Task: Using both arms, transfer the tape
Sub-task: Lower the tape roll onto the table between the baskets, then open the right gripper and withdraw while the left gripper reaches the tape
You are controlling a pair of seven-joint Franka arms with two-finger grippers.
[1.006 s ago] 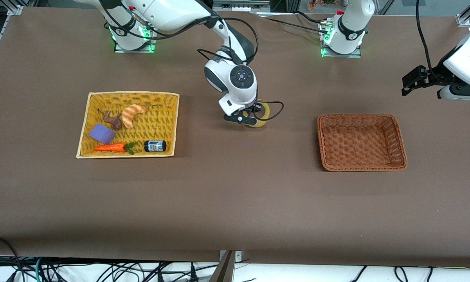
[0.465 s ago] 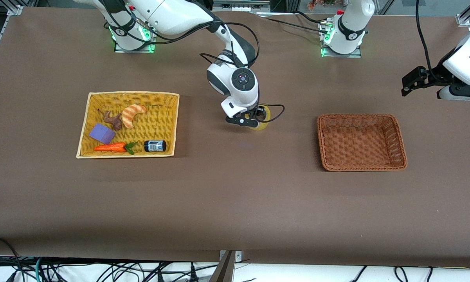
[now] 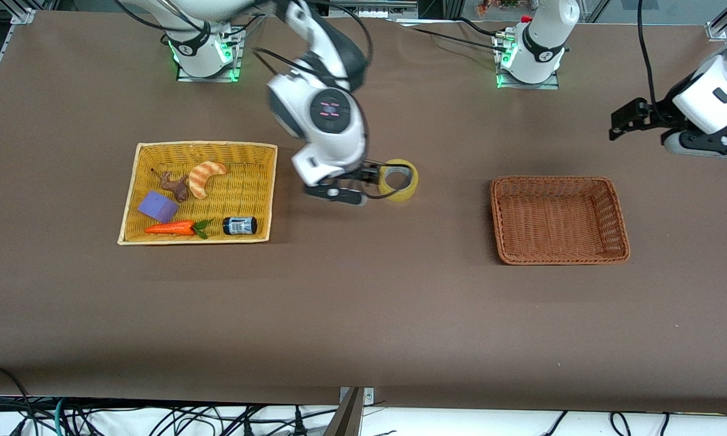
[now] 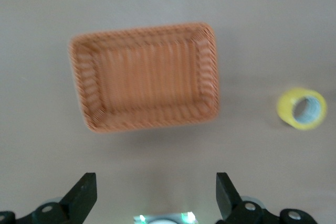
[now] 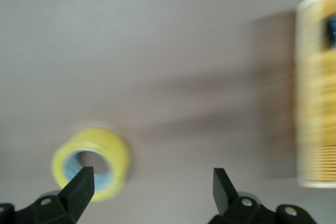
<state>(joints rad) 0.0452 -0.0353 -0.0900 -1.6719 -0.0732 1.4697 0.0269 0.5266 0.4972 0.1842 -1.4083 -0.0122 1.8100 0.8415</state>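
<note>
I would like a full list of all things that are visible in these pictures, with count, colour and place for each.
tape: one, yellowish with grey core, flat on the table between the two baskets
yellow basket: one, toward the right arm's end
croissant: one, orange and cream, in the yellow basket
brown root-like piece: one, beside the croissant
purple block: one, in the yellow basket
carrot: one, orange with green leaves, in the yellow basket
jar: one, dark, lying beside the carrot
orange-brown basket: one, toward the left arm's end
table: one, brown
right tool: black, open, next to the tape
left tool: black, open, waiting high up
</note>
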